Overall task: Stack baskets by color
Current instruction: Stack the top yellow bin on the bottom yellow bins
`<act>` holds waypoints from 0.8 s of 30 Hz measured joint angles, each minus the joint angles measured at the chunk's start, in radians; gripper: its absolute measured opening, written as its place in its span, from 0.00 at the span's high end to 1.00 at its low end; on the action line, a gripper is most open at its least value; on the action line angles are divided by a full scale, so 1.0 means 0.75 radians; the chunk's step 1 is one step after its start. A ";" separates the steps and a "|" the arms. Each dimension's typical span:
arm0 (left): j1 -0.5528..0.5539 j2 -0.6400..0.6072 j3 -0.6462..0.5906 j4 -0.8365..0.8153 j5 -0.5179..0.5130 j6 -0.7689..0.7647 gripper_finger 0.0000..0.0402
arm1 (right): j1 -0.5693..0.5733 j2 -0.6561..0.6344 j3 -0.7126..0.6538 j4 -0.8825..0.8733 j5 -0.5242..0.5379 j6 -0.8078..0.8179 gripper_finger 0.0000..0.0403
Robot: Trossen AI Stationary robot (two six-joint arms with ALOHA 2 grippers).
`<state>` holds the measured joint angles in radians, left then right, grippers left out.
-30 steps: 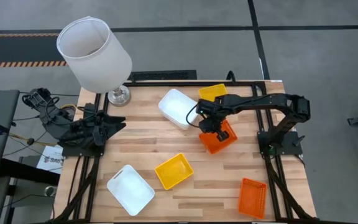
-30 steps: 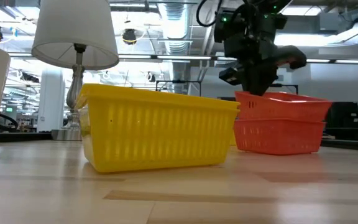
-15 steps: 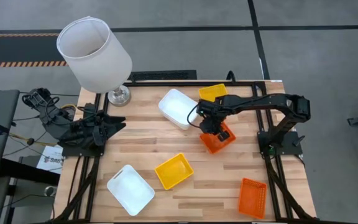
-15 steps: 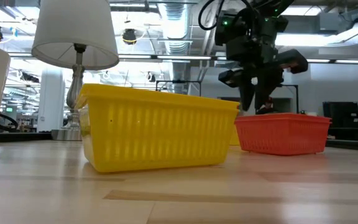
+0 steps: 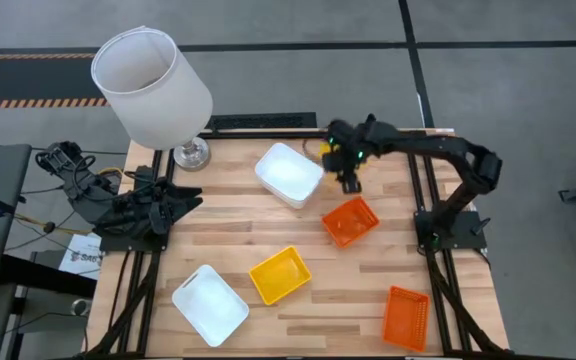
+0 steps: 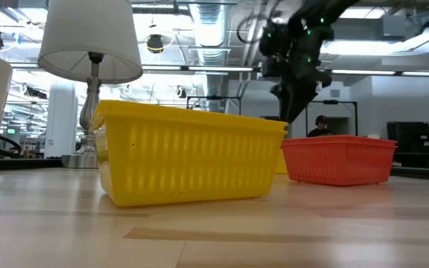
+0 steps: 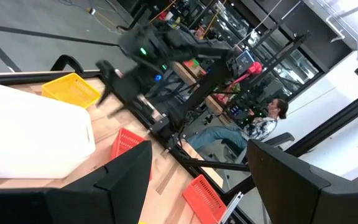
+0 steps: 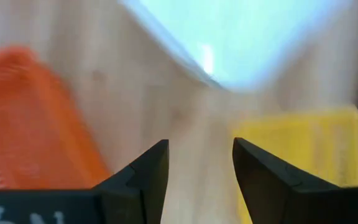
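Note:
My right gripper (image 5: 351,181) (image 8: 197,149) hangs open above the wood between three baskets: a white basket (image 5: 288,174) (image 8: 241,37), a yellow basket (image 5: 320,153) (image 8: 309,155) at the far edge, mostly hidden under the arm, and the orange stack (image 5: 350,221) (image 8: 30,118). The stack stands on its base, one orange basket nested in another. Nearer the front lie a yellow basket (image 5: 279,275) (image 6: 192,164), a white basket (image 5: 210,303) and a single orange basket (image 5: 406,317). My left gripper (image 7: 197,180) waits open at the table's left edge.
A lamp with a large white shade (image 5: 151,85) stands on its metal foot (image 5: 190,154) at the far left corner. Bare wood lies in the table's middle, between the far baskets and the front row. A person sits in the room beyond the table (image 7: 272,118).
My right gripper has opened and let go of the upper orange basket, which has dropped down into the orange basket beneath it. The gripper has then risen a little and swung toward the table's far edge, over to the far yellow basket.

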<state>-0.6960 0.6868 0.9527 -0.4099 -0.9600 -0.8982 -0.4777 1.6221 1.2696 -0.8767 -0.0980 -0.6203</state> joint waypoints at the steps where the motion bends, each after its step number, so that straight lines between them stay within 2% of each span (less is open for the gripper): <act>1: 0.000 0.000 0.000 -0.001 0.000 0.000 0.37 | -0.047 0.001 0.000 0.003 0.003 0.009 0.51; 5: 0.000 0.000 0.000 -0.004 -0.002 0.005 0.37 | -0.204 0.002 -0.008 0.053 0.004 -0.002 0.52; 8: 0.000 0.000 0.000 -0.006 -0.002 0.015 0.37 | -0.254 0.002 -0.031 0.104 -0.025 -0.028 0.51; 18: 0.000 0.000 0.000 -0.014 -0.030 0.016 0.37 | -0.203 0.003 -0.158 0.314 -0.047 -0.044 0.50; 24: 0.000 0.001 0.000 -0.014 -0.030 0.016 0.37 | -0.172 0.029 -0.181 0.396 -0.009 0.046 0.51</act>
<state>-0.6960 0.6872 0.9527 -0.4206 -0.9825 -0.8863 -0.6068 1.6441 1.1338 -0.5799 -0.1047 -0.5855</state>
